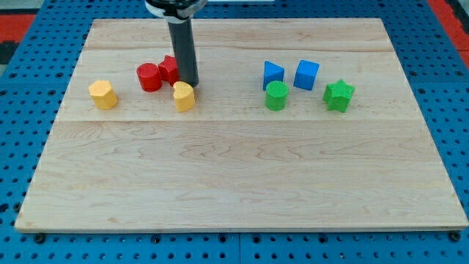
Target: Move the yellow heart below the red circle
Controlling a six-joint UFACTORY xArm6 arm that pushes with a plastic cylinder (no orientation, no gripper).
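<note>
The near part of the desk (242,191) is bare wood. Farther in, the yellow heart (184,96) sits at about four o'clock of the red circle (149,77), and my tip (192,85) stands close at its one o'clock side, maybe touching. There is no claw here, only the rod, so nothing opens or closes.

The heart looks small, light and stiff, and it should slide easily on smooth wood. I cannot hold it; I judge I must press on its flat side, near the middle, or it may turn away.

Behind the rod a second red block (169,69) touches the circle.
</note>
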